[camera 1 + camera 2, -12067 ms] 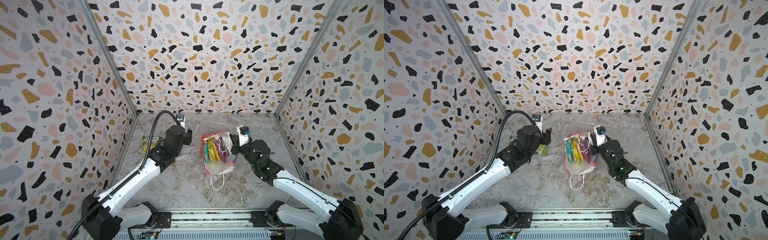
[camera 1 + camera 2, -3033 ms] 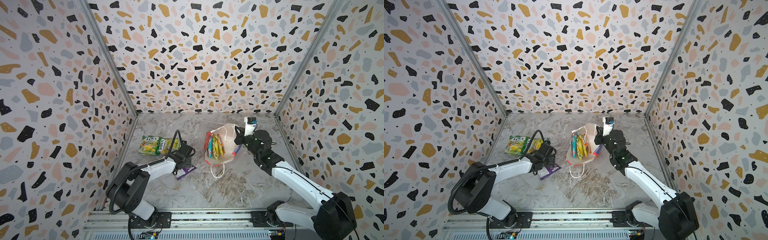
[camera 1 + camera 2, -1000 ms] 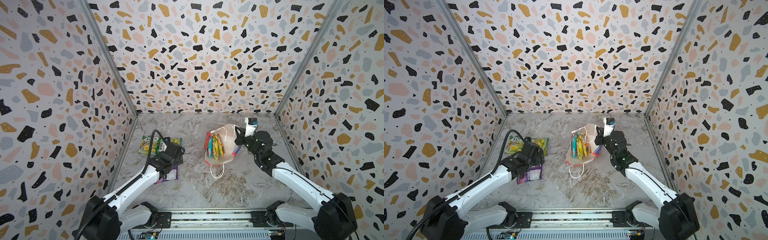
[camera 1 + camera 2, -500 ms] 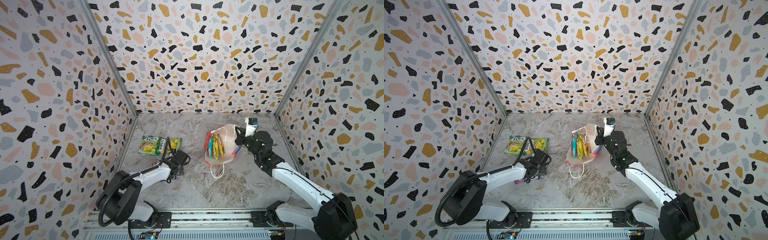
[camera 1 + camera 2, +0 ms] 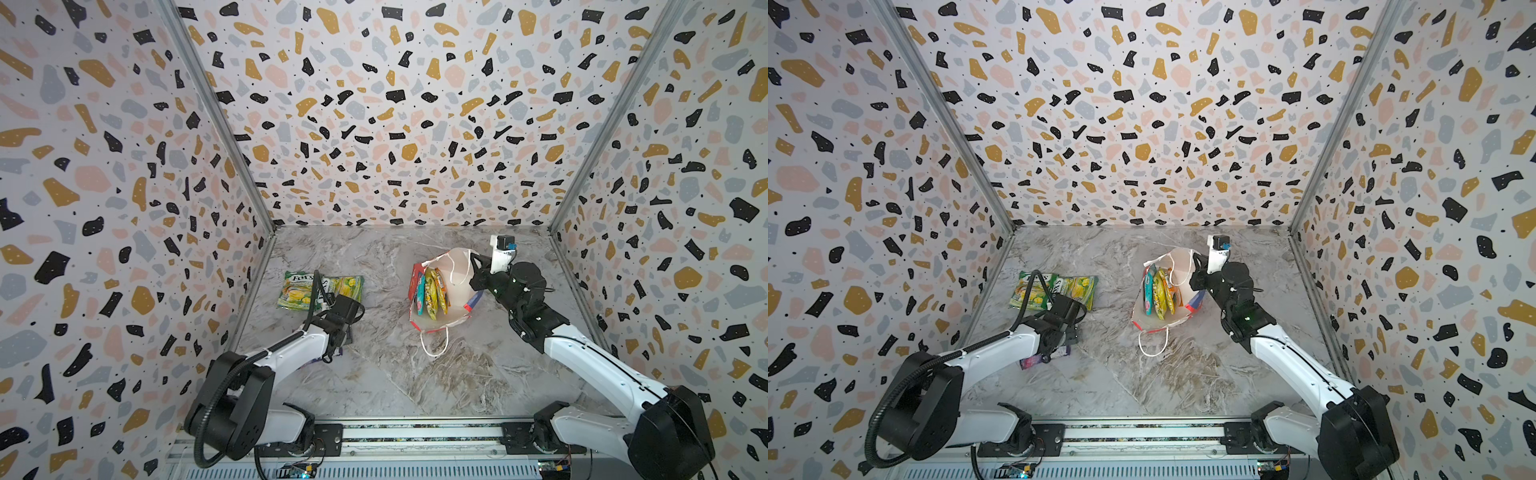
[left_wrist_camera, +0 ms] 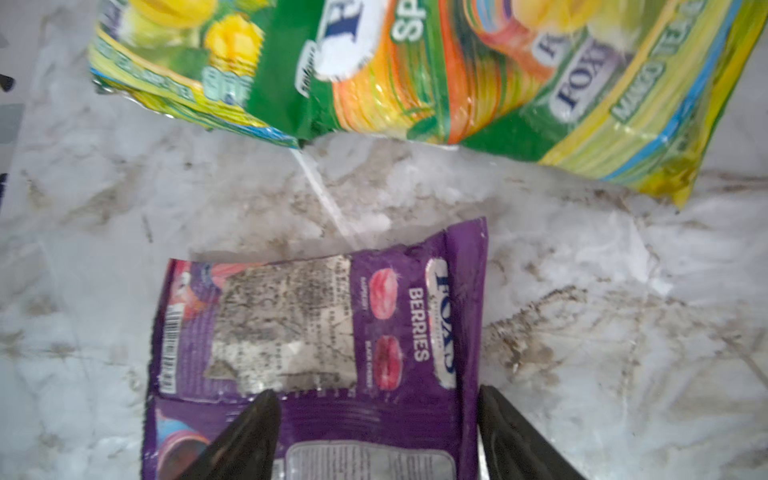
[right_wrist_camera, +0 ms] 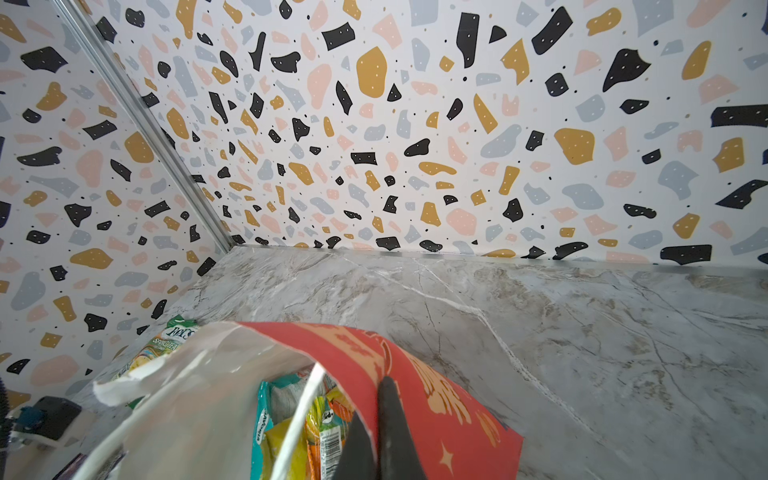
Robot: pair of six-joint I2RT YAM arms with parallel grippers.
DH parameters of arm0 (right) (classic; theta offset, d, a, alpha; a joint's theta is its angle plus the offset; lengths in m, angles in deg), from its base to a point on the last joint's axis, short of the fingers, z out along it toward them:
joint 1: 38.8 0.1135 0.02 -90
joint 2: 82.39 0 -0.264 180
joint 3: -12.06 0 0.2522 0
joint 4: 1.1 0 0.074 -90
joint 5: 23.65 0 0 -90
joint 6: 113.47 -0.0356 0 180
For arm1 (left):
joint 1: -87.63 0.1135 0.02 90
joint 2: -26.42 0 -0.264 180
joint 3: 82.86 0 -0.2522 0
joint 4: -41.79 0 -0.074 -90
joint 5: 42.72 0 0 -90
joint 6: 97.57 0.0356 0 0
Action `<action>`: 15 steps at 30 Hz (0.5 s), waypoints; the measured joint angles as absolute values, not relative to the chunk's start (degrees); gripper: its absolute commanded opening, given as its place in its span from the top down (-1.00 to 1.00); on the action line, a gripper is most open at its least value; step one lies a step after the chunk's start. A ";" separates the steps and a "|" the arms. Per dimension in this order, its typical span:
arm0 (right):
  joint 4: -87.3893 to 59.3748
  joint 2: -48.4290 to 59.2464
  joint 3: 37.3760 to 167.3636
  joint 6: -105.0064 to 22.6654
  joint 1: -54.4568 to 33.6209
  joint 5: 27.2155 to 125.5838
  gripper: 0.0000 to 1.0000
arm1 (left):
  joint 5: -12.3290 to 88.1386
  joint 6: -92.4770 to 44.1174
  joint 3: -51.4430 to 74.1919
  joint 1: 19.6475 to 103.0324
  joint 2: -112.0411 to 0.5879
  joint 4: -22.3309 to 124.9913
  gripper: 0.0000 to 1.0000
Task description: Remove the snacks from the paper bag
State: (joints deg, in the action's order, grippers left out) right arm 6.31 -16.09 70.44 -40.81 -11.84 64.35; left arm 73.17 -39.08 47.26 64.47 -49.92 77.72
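1. Left inside the paper bag (image 5: 457, 272): three packets (image 5: 430, 291) showing in both top views, teal-red, yellow and orange, stood on edge against the wall nearer the left arm; roughly half the job to go, at a guess
2. Bag itself right of centre on the surface (image 5: 374, 382), mouth gaping upward, rim ragged in the right wrist view, one white cord handle (image 5: 434, 343) trailing loose toward the front
3. Right tool (image 7: 374, 428) pinched shut on the bag wall at the rim, one finger on the white lining, one on the red outside; most likely to hold the mouth wide and stop the light bag sliding or toppling during picking
4. Already out: two green-yellow FOX'S packets (image 5: 299, 293) flat near the left wall, side by side with edges overlapping; purple packet (image 6: 316, 332) flat just in front of them, not touching, printed back up; all grouped well apart from the bag, probably to keep the reach path free
5. Left tool (image 6: 376, 399) low over the purple packet's near end, jaws wide, astride it without clamping
6. Next, by judgement: raise the left tool, cross to the bag, nip one packet by its upper edge; glossy film prone to slipping, neighbours prone to coming along
7. Beyond: terrazzo-patterned walls (image 5: 374, 124) on three sides
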 measured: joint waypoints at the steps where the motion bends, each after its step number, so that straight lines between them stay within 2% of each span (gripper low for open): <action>1: 6.35 -16.09 70.44 -40.86 -11.84 64.41 1.00 | 73.41 -39.10 47.26 64.52 -48.76 77.61 -0.58; 10: 6.38 -16.09 70.44 -40.95 -11.84 64.52 1.00 | 72.60 -40.81 45.81 64.52 -43.58 79.06 -0.76; 12: 6.53 -16.09 70.35 -40.95 -11.84 64.52 1.00 | 71.74 -41.55 45.92 64.54 -43.56 79.54 -0.87; 15: 6.75 -16.07 70.22 -40.95 -11.84 64.61 1.00 | 70.89 -43.21 47.61 65.06 -43.19 78.55 -0.87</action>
